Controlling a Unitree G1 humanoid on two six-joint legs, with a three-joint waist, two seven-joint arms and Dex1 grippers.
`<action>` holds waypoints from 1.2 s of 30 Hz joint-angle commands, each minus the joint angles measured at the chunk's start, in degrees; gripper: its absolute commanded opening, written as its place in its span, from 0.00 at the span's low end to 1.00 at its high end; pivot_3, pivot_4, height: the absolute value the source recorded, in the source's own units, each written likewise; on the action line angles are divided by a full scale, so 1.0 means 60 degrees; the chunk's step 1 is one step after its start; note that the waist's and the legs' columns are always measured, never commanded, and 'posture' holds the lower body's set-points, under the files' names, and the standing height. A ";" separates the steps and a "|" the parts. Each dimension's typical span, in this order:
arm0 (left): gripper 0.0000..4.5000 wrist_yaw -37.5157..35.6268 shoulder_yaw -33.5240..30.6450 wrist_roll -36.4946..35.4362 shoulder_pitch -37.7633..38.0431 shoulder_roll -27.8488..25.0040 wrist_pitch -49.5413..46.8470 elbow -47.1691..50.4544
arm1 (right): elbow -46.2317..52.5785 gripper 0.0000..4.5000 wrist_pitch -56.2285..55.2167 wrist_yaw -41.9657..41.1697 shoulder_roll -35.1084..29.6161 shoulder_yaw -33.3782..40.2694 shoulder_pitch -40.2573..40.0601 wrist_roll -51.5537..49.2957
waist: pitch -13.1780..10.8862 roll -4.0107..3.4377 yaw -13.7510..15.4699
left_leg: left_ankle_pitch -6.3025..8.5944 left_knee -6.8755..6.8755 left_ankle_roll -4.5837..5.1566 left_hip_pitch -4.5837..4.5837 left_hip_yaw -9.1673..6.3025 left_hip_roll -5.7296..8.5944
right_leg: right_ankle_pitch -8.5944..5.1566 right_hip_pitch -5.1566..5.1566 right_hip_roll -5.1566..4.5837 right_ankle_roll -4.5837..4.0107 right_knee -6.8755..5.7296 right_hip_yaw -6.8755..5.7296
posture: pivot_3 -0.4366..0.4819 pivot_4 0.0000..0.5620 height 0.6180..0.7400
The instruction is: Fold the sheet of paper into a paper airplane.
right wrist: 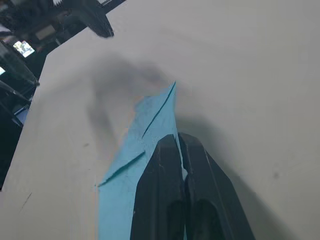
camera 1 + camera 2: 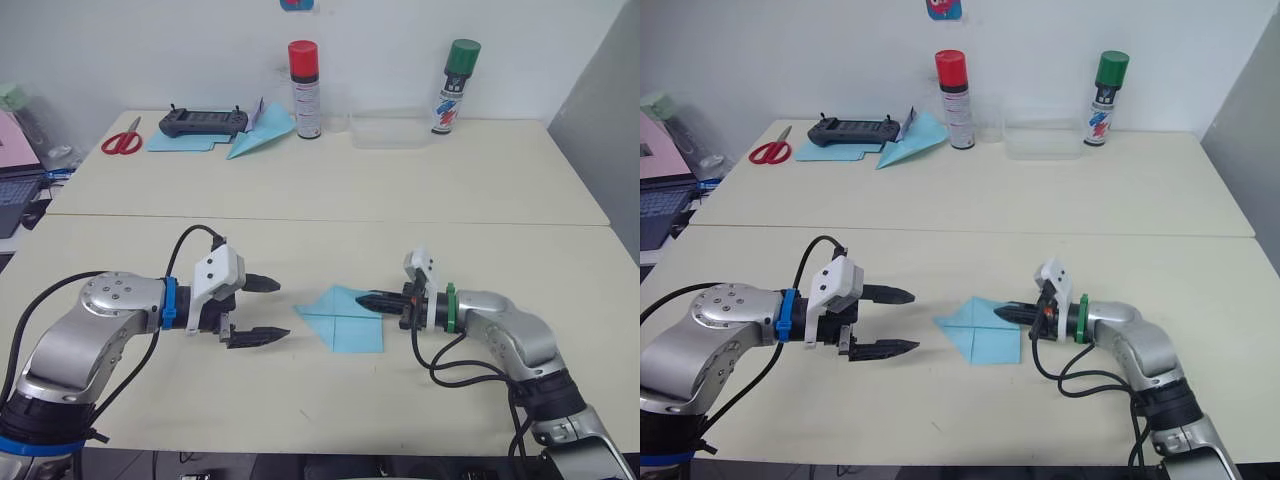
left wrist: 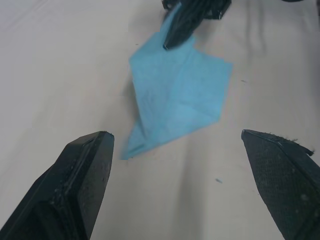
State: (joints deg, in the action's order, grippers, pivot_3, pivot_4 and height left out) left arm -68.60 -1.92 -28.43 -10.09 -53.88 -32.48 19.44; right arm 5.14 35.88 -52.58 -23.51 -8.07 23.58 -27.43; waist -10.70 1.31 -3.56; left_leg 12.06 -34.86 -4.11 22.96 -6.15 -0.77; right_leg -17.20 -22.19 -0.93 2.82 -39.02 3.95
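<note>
Where 2 cream tables [image 2: 480,190] abut, white wall [image 2: 400,40]

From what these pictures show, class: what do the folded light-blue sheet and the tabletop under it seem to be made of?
Folded light-blue sheet: likely thin matte paper, since it holds sharp creases and lies nearly flat. Tabletop: smooth cream surface with a faint sheen, possibly laminate.
</note>
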 commanded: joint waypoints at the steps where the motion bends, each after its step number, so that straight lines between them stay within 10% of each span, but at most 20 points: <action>1: 1.00 -0.0326 -0.0623 -0.0108 0.0142 -0.0423 0.0185 -0.0382 | 0.0470 0.01 -0.2288 0.0088 0.0059 0.0400 0.0819 0.0704 | -0.0007 -0.0012 -0.0011 | 0.0000 0.0000 0.0000 -0.0003 -0.0001 -0.0002 | 0.0000 -0.0002 0.0003 0.0000 -0.0004 0.0000 | 0.48 0.27 1.00; 7: 1.00 -0.0388 -0.0562 0.0046 0.0108 -0.0362 0.0503 -0.0933 | -0.0987 0.01 -0.8759 -0.0903 -0.0725 -0.1407 0.0664 0.3979 | -0.0009 -0.0012 0.0101 | 0.0001 0.0002 -0.0001 0.0004 -0.0004 0.0003 | -0.0002 0.0006 -0.0004 0.0002 0.0011 -0.0011 | 0.48 0.27 1.00; 13: 1.00 -0.0241 -0.0528 0.0064 0.0315 -0.0193 0.0482 -0.0849 | -0.1931 0.01 -1.1139 -0.0691 -0.0845 -0.2168 -0.0054 0.5011 | -0.0009 -0.0011 0.0079 | 0.0000 -0.0002 -0.0003 0.0002 0.0008 0.0012 | 0.0008 0.0003 -0.0017 -0.0014 0.0000 -0.0002 | 0.48 0.27 1.00; 18: 1.00 -0.0207 -0.0523 0.0035 0.0501 -0.0157 0.0423 -0.0708 | -0.0884 0.14 -1.0543 -0.1543 -0.1386 -0.2444 -0.1045 0.4106 | -0.0010 -0.0011 0.0084 | 0.0000 -0.0002 -0.0002 -0.0008 -0.0005 0.0006 | 0.0007 0.0017 -0.0009 -0.0015 -0.0007 -0.0005 | 0.48 0.27 1.00; 26: 1.00 -0.0288 -0.0197 0.0180 0.0192 -0.0107 0.0600 -0.0946 | 0.0522 0.76 -0.8561 -0.2669 -0.2536 -0.2392 -0.1528 0.3037 | -0.0010 -0.0011 0.0100 | -0.0001 -0.0021 -0.0002 -0.0028 -0.0006 0.0007 | 0.0006 0.0042 -0.0009 0.0001 -0.0005 -0.0004 | 0.48 0.27 1.00; 32: 1.00 -0.0223 -0.0143 0.0168 0.0161 -0.0045 0.0596 -0.0868 | 0.1576 0.76 -0.6599 -0.2163 -0.2516 -0.1551 -0.1366 0.1757 | -0.0009 -0.0011 0.0107 | -0.0001 -0.0020 -0.0001 -0.0021 -0.0011 0.0007 | 0.0006 0.0038 -0.0009 0.0000 -0.0003 -0.0007 | 0.48 0.27 1.00; 36: 1.00 -0.0137 -0.0069 0.0242 0.0197 0.0031 0.0631 -0.0808 | 0.1532 0.54 -0.4939 -0.1340 -0.1666 -0.1174 -0.0692 0.1032 | -0.0009 -0.0010 0.0058 | -0.0002 -0.0023 -0.0002 -0.0029 -0.0008 0.0004 | 0.0012 0.0040 -0.0007 0.0002 -0.0008 -0.0005 | 0.48 0.27 1.00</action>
State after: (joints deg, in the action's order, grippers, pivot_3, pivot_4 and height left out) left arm -69.41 -2.43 -26.94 -8.73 -53.77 -29.47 13.28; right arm 12.75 2.89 -62.89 -34.72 -16.33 18.60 -18.63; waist -10.75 1.26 -3.21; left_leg 12.05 -35.00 -4.12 22.79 -6.22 -0.76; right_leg -17.13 -21.94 -0.94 2.84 -39.07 3.90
